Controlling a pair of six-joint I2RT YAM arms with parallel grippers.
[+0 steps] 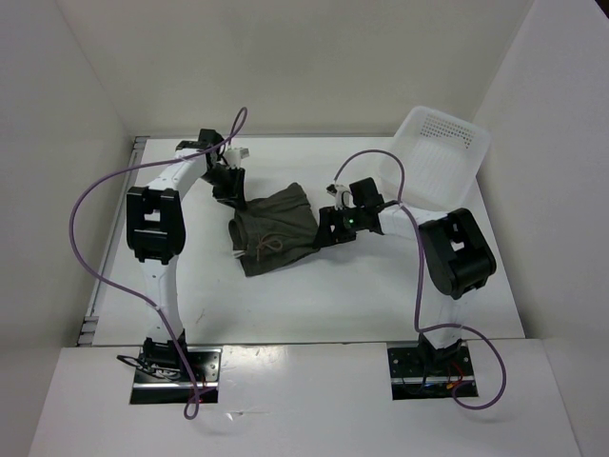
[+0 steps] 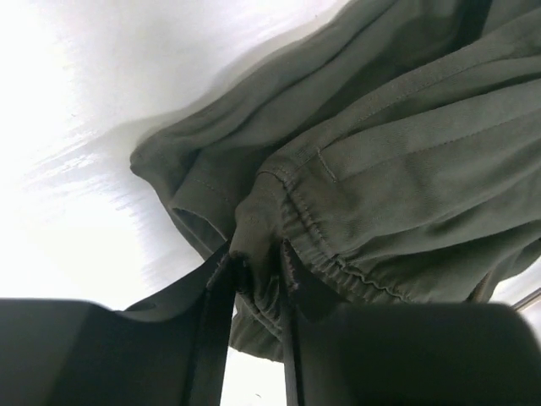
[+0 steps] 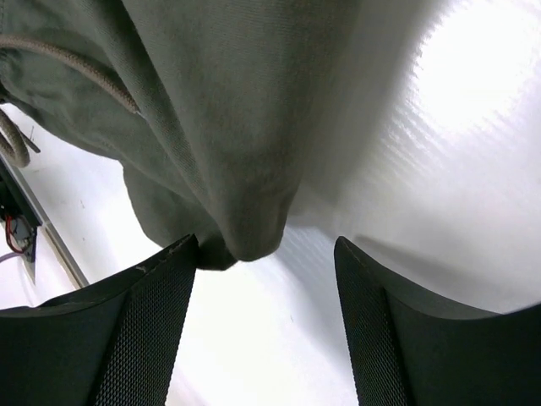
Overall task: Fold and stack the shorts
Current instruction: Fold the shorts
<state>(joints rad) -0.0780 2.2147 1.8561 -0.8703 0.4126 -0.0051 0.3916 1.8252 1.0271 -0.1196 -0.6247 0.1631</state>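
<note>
The dark olive-green shorts [image 1: 276,231] lie bunched in the middle of the white table, drawstring toward the front. My left gripper [image 1: 231,190] is at their far left corner, shut on a pinch of the elastic waistband [image 2: 258,254]; the rest of the shorts [image 2: 397,152] spreads away from it. My right gripper [image 1: 328,227] is at their right edge, jaws open. In the right wrist view a rounded fold of the shorts [image 3: 245,152] hangs just ahead of the open fingers [image 3: 161,304], with bare table between them.
A white perforated plastic basket [image 1: 438,157] stands at the back right, close behind my right arm. White walls enclose the table on the left, back and right. Purple cables loop over both arms.
</note>
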